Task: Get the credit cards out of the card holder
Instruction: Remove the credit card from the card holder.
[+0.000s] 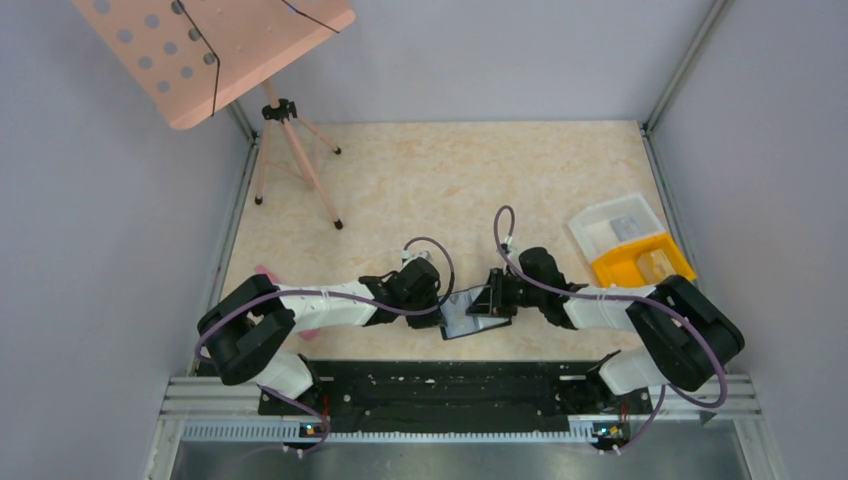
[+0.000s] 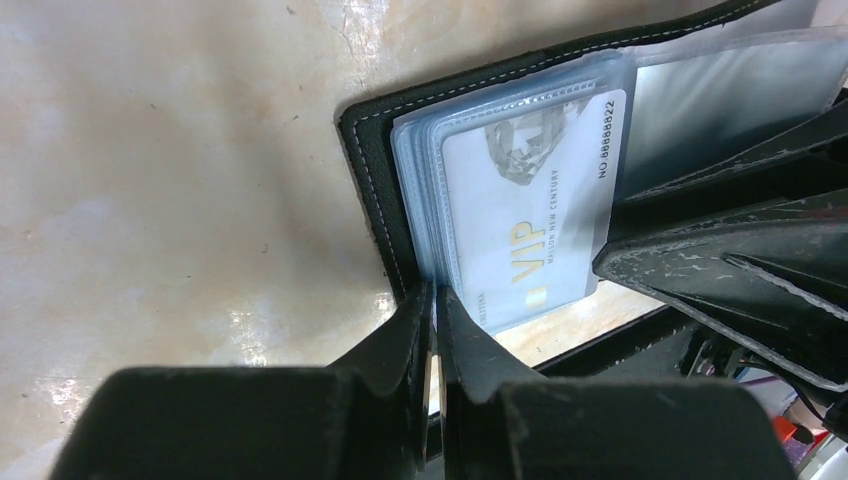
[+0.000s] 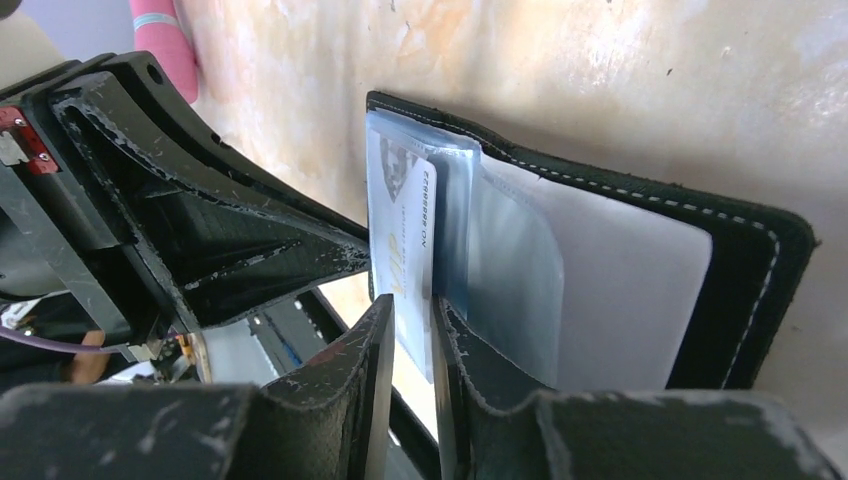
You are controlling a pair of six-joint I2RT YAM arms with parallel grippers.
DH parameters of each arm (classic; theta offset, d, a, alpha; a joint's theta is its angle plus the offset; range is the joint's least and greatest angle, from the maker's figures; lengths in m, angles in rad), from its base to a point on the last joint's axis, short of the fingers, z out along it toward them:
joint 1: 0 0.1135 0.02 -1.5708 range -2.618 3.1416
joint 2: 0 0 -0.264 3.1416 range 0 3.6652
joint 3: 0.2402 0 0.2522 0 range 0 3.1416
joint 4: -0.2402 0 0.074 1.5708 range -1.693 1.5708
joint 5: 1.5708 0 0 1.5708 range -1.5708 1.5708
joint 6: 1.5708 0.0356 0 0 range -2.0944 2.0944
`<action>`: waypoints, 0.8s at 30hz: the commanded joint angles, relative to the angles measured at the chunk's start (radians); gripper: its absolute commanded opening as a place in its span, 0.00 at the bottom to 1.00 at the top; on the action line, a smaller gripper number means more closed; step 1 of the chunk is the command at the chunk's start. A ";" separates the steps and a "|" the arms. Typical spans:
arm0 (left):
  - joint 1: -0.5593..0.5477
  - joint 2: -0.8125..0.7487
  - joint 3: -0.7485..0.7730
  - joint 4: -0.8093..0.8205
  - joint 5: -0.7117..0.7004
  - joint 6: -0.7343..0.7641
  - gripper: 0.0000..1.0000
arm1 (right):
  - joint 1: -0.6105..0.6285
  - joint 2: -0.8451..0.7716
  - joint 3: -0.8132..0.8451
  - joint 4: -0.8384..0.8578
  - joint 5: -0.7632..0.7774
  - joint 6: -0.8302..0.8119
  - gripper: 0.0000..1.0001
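Top external view: the card holder [image 1: 468, 318] is seen lying open near the front edge of the counter [image 1: 440, 180], between the left hand [image 1: 437, 303] and the right hand [image 1: 497, 300]. Its long axis runs across the counter from one hand to the other, tilted slightly away on the right. A yellow bin [image 1: 628, 268] and a clear tray [image 1: 612, 226] are set side by side at the right.

Left wrist view: the left hand [image 2: 434, 300] is clenched on the near corner of the holder's clear sleeves [image 2: 418, 180]. A white VIP card [image 2: 530, 215] is shown face up in the top sleeve. Its print, and so its long axis, is directed away from these fingers.

Right wrist view: the lower edge of the VIP card [image 3: 405, 230] is straddled by the right hand [image 3: 411, 325], whose fingers are narrowly parted. The card is not yet pinched. The black cover [image 3: 745, 290] is spread flat behind, its stitched edge toward the right.

For the step in hand, it is judged that only the card should be pinched, never the sleeve with it. The sleeves should be kept pinned by the left hand. The pull should be made straight along the sleeve's open mouth, so that the card is not bent or jammed.
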 commanded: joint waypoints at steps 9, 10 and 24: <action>-0.004 0.019 0.013 -0.020 -0.013 0.013 0.11 | -0.002 0.018 -0.011 0.075 -0.041 0.032 0.07; -0.004 0.019 0.014 -0.025 -0.016 0.014 0.11 | -0.002 0.015 -0.011 0.058 -0.031 0.031 0.01; -0.002 0.053 -0.007 -0.079 -0.093 0.015 0.12 | -0.049 -0.048 0.034 -0.156 0.062 -0.046 0.00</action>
